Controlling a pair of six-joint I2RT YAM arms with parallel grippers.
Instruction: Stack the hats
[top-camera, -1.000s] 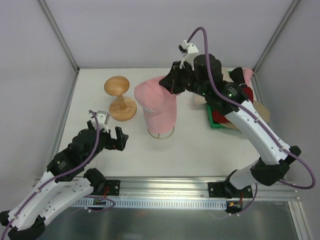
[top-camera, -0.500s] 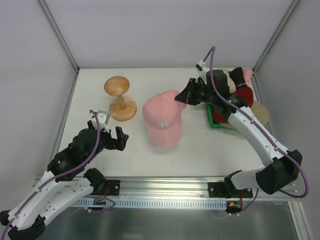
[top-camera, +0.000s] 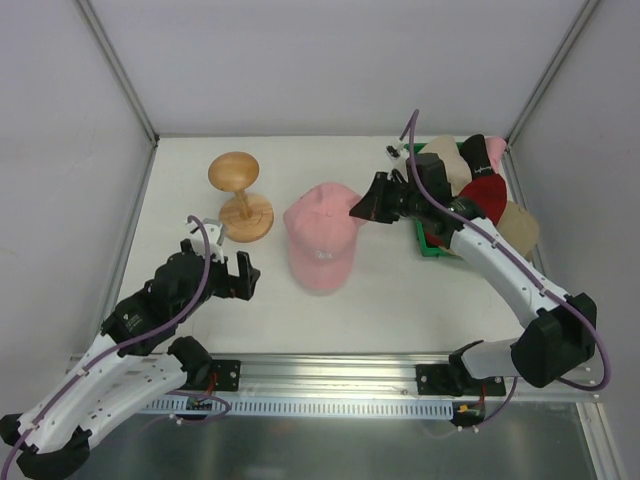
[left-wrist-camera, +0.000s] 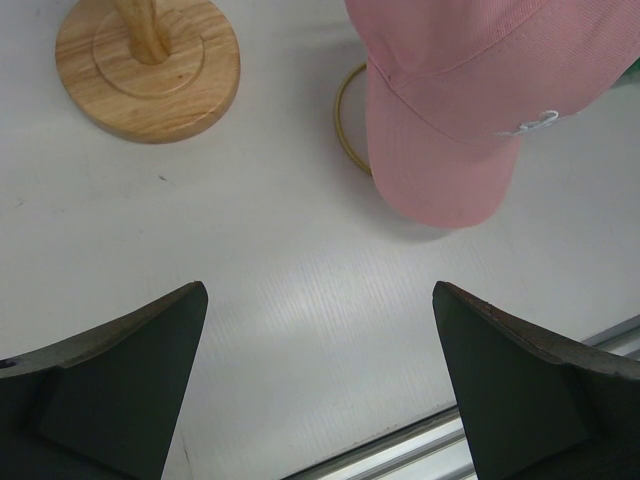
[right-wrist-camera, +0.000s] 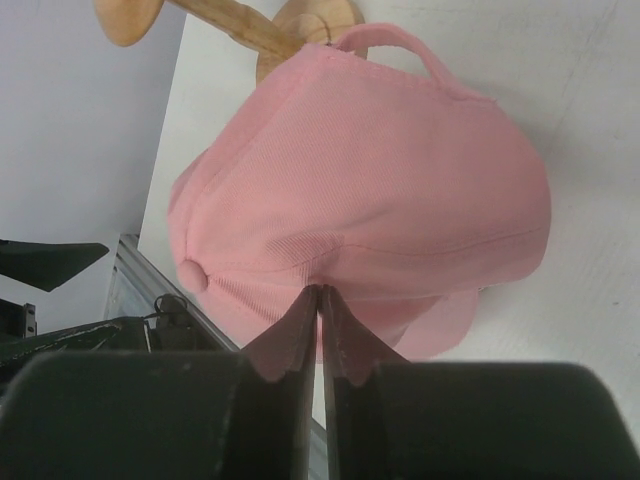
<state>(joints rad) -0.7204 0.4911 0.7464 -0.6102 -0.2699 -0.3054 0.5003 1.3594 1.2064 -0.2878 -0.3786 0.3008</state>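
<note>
There are two grippers, two stands and one pink hat (top-camera: 320, 240) out on its own. A pile of hats (top-camera: 480, 185) sits just behind the right gripper (right-wrist-camera: 321, 292), close by its wrist.

The right gripper's fingers are pressed together. Their tips sit on the back of the pink hat, and they seem to pinch a thin bit of its cloth. The hat sits on a stand, straight ahead of those fingers, with its brim on the far side of it from them.

The left gripper (left-wrist-camera: 318, 290) is spread wide and holds nothing. The pink hat is in front of it and a bit to the right, well apart.

In the pile I can count a cream hat (top-camera: 447, 160), a black hat (top-camera: 472, 150), a red cap (top-camera: 487, 190) and a tan cap (top-camera: 520, 228). There is also a small pink bit (top-camera: 495, 150) (I cannot tell what it is). The arm covers part of the pile. A green tray (top-camera: 428, 247) peeks out from under it.

One wooden stand (top-camera: 238, 195) is past the pink hat from the right gripper. The other stand is almost all hidden under the hat. Only a curve of gold ring (left-wrist-camera: 345, 125) shows.

The table (top-camera: 400, 300) is white and flat. Pale grey walls (top-camera: 300, 60) stand around it.
</note>
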